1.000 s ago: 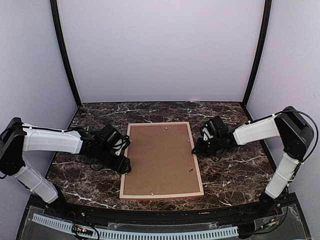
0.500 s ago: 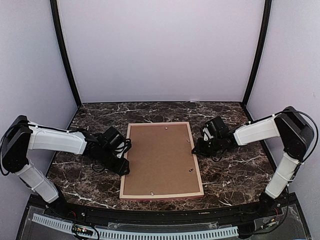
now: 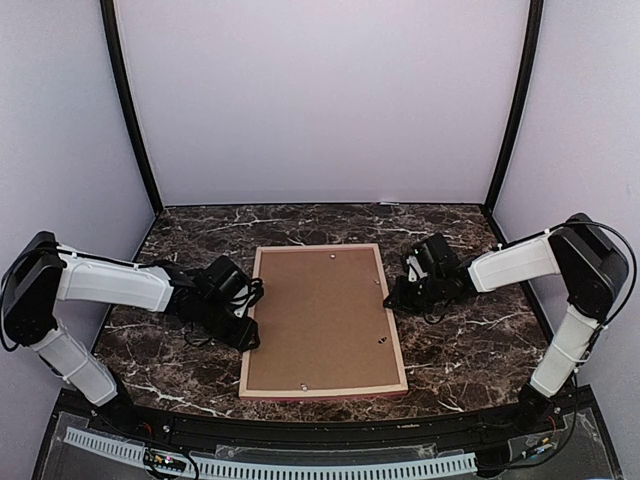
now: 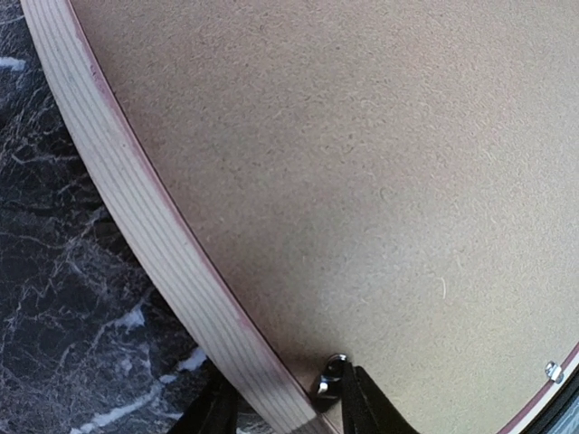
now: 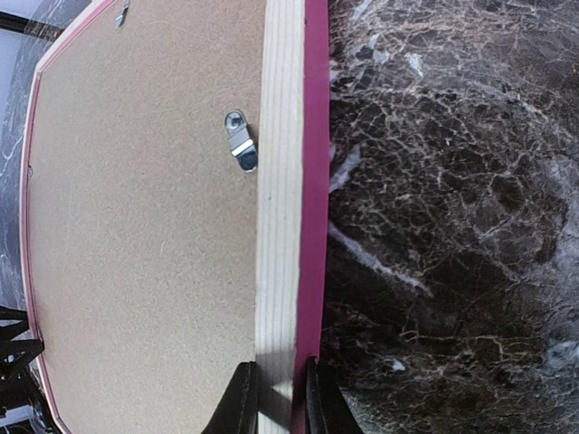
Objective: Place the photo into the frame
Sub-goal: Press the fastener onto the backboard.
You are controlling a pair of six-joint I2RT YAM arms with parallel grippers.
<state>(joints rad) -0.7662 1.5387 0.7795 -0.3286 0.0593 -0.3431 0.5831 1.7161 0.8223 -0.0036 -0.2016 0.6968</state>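
No legible text, label or number.

This is a robot lab, set up as a closed test booth. Plain pale walls [image 3: 320,100] shut it in on three sides, with black posts [image 3: 128,110] running up the corners. A dark marble-patterned table [image 3: 470,350] forms the work surface. Two white and black robot arms, the left arm [image 3: 105,283] and the right arm [image 3: 510,262], are bolted at its near edge. A slotted cable strip [image 3: 300,467] and loose wires [image 3: 545,445] run along the front.
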